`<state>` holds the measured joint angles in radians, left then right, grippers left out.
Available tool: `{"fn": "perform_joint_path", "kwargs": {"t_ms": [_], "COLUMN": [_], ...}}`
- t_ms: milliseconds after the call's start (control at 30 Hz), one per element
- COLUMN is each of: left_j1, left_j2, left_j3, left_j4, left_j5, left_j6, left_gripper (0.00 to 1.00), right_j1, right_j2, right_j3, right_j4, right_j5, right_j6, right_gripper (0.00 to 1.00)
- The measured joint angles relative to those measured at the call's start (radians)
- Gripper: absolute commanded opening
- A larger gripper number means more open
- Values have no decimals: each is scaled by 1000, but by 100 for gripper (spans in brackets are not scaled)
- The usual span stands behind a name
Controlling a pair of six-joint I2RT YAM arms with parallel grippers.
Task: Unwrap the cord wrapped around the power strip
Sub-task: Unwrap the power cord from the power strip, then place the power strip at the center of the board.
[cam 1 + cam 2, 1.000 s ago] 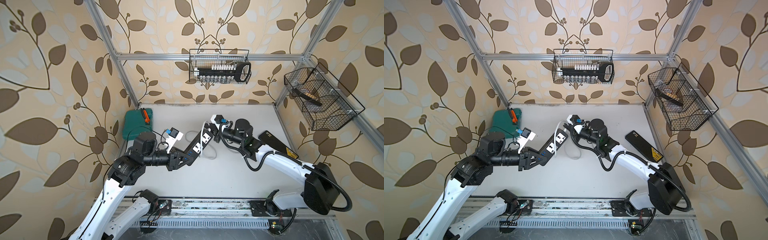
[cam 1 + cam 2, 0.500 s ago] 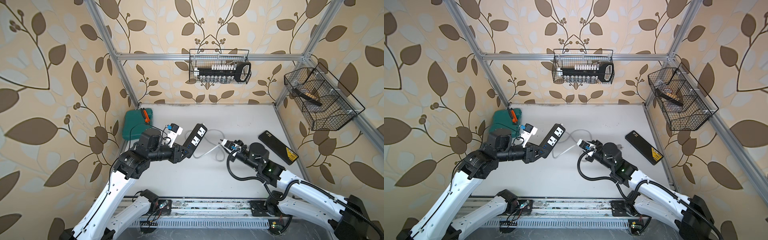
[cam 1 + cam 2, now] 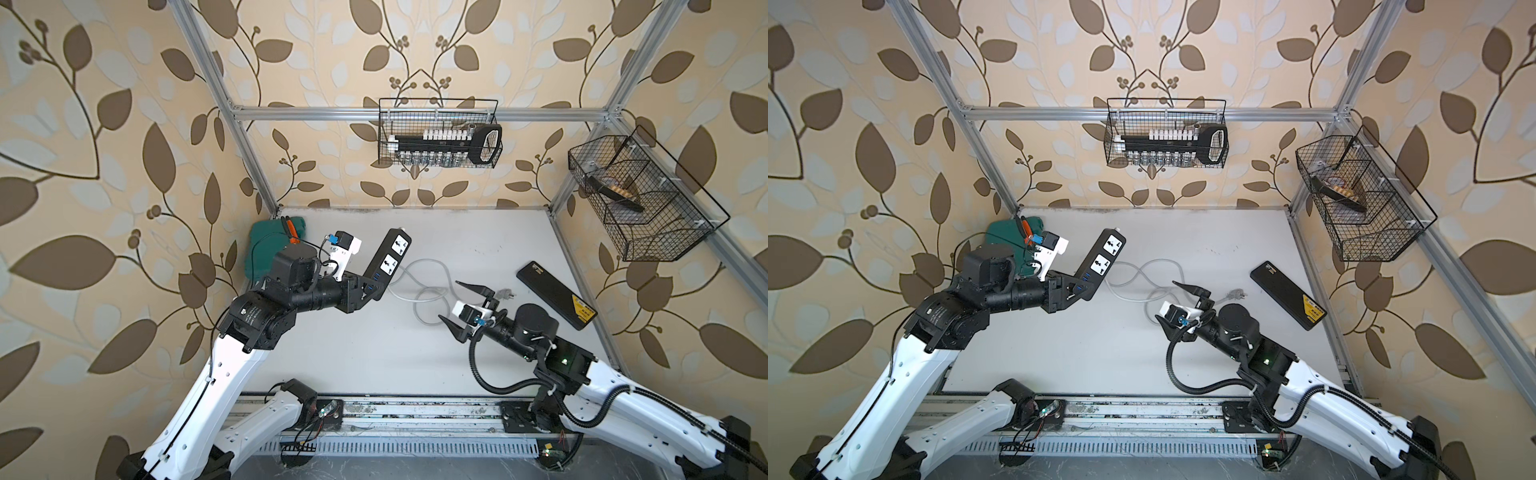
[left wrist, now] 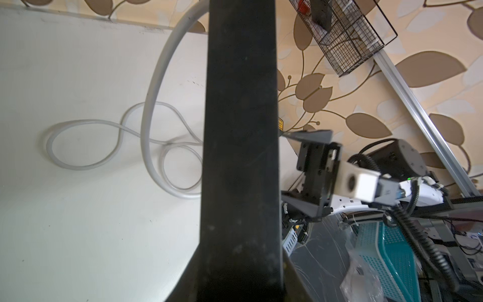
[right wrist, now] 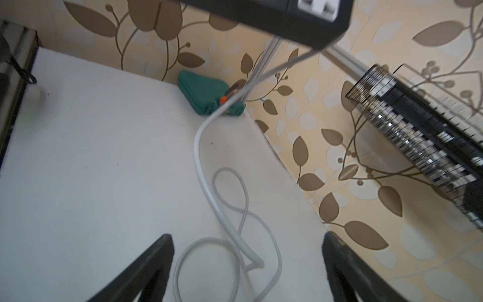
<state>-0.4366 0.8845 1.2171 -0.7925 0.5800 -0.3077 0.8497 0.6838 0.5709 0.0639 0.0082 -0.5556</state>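
top view: power strip (image 3: 388,259) in left end effector (image 3: 371,291), right end effector (image 3: 448,300) wide (case label (image 3: 584,312) unreadable)

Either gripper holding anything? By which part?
Left gripper grips the power strip by its USB-port end. Right gripper is open and empty; the cord lies loose in front of it.

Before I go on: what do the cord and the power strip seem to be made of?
The cord: probably flexible rubber or PVC sheath, light grey, smooth, slightly shiny; it lies in soft loops. The power strip: seemingly rigid moulded plastic, matte black body, white socket faces; straight, sharp edges.
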Motion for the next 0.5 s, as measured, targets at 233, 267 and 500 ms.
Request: {"fn": "perform_joint_path", "kwargs": {"t_ms": [233, 267, 500], "left_j1": [6, 6, 6], "left_j2": [-52, -54, -51], "left_j3": [-100, -103, -108], "left_j4": [-88, -101, -174], "left_j5": [122, 134, 225], "left_j6": [-7, -10, -12], "left_gripper": [0, 0, 0], "right_j1": [-2, 4, 62], "right_j2": [185, 217, 418], "right_j3": [286, 315, 522], "right_j4": [-139, -158, -349], "right_j5": [-138, -153, -243], "right_j6": [-237, -274, -509], "right_gripper": [86, 86, 84]}}
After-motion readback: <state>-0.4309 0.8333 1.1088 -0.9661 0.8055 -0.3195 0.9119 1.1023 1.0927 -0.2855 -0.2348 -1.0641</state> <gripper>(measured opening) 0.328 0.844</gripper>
